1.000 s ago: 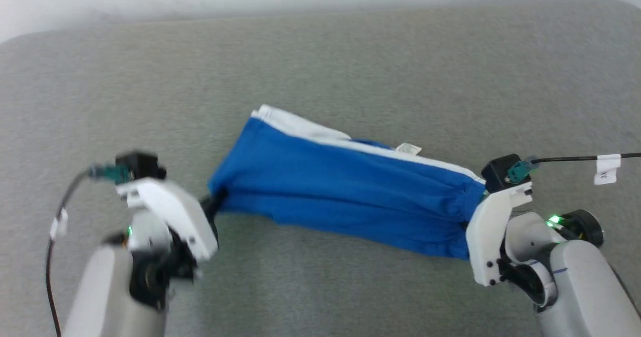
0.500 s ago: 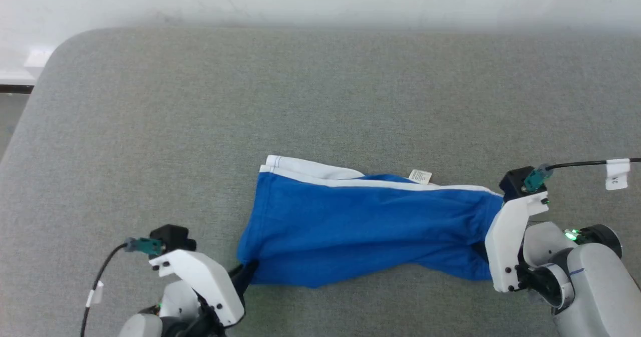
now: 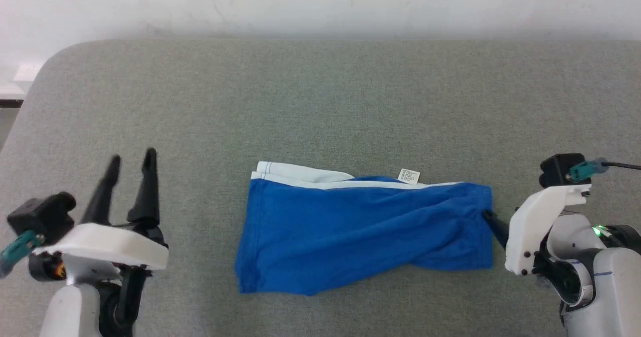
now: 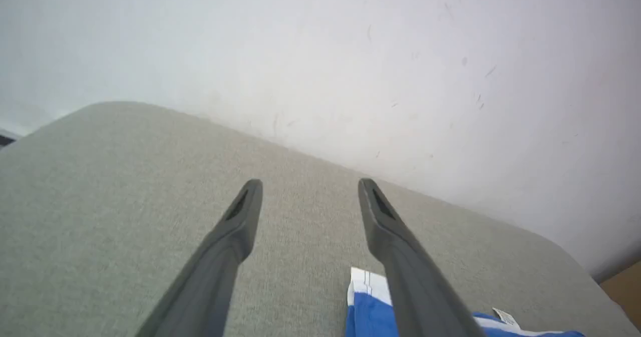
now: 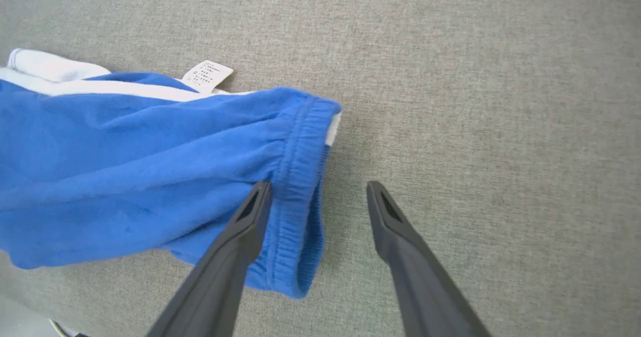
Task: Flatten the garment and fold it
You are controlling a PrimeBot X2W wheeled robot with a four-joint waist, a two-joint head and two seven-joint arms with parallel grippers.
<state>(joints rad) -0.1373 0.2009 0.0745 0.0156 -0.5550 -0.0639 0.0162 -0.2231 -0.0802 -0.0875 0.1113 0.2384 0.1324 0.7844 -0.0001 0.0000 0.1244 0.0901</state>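
The garment, bright blue shorts with a white stripe along the far edge and a small white tag, lies loosely flat on the grey padded surface, with some wrinkles. My left gripper stands open well to the left of it, fingers pointing away from me and nothing between them; in the left wrist view the left gripper has the garment's corner behind its right finger. My right gripper is at the garment's right end. Its jaws are open over the gathered waistband, not pinching it.
A white wall runs along the far edge of the surface. The surface ends in a rounded corner at the far left, with floor beyond. Grey padding extends all around the garment. A cable trails from the right wrist.
Both grippers have opened and let go of the garment, which now rests on the surface. My left arm has drawn away to the left and turned its fingers forward. The camera has shifted.
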